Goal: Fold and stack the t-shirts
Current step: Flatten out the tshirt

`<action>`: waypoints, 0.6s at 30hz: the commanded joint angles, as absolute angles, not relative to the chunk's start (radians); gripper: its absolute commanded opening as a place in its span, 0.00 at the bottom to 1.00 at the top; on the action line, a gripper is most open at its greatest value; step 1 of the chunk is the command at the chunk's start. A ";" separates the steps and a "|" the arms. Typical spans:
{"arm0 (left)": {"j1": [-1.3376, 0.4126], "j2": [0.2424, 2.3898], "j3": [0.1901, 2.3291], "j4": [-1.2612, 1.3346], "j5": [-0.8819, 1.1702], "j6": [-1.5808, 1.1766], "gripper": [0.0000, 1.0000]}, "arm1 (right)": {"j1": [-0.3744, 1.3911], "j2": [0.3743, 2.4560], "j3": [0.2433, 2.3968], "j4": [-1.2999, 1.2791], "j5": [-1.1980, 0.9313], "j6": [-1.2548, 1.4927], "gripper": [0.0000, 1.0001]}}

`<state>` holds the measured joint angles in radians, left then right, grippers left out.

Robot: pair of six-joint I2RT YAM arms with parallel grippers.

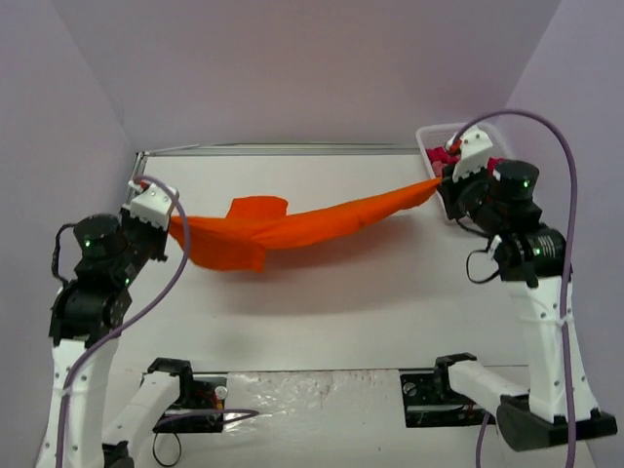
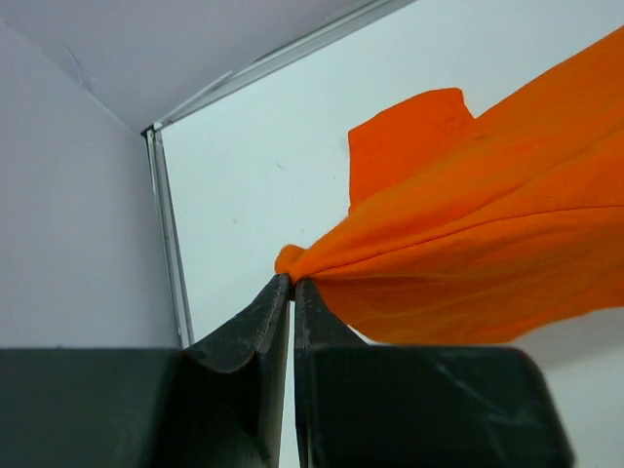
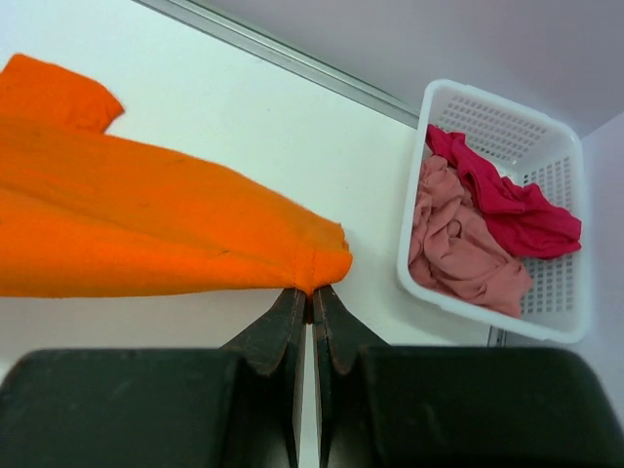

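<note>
Starting at the near edge of the counter [image 1: 322, 312], I see both arm bases bolted well apart, with the arms raised to left and right.

1. Left tool [image 1: 175, 224]: located at the left side of the counter. The left wrist view shows the left tool [image 2: 291, 285] with its fingers pressed together, pinching a bunched corner of the orange t-shirt [image 2: 487, 253].
2. Right tool [image 1: 439, 183]: located at the right side, further back than the left one. The right wrist view shows the right tool [image 3: 310, 292] closed in the same way, clamping the opposite end of the orange t-shirt [image 3: 146, 224].
3. Orange t-shirt [image 1: 292, 229]: stretched between the two tools across the middle of the counter, running from near left to far right. It sags toward the left end, and a shadow lies on the counter beneath it. One sleeve [image 1: 258, 207] stands out on the far side. I cannot tell whether the lowest fold touches the counter.
4. Basket [image 1: 436, 129]: a white lattice basket in the far right corner, just behind the right tool. The right wrist view shows the basket [image 3: 556, 292] holding a crumpled pink t-shirt [image 3: 458, 244] on the left, with a crimson t-shirt [image 3: 517, 210] lying partly over it on the right.
</note>
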<state>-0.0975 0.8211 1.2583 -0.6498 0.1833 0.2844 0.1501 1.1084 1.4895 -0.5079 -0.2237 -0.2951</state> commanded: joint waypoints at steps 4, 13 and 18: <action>-0.081 0.676 1.310 -0.811 0.176 0.276 0.02 | 0.129 0.947 1.445 -0.532 -0.242 -0.252 0.00; -0.081 0.859 1.566 -0.739 0.167 0.287 0.02 | 0.114 1.124 1.678 -0.506 -0.167 -0.279 0.00; -0.081 1.029 1.551 -0.622 0.127 0.320 0.02 | 0.106 1.270 1.658 -0.421 -0.140 -0.293 0.00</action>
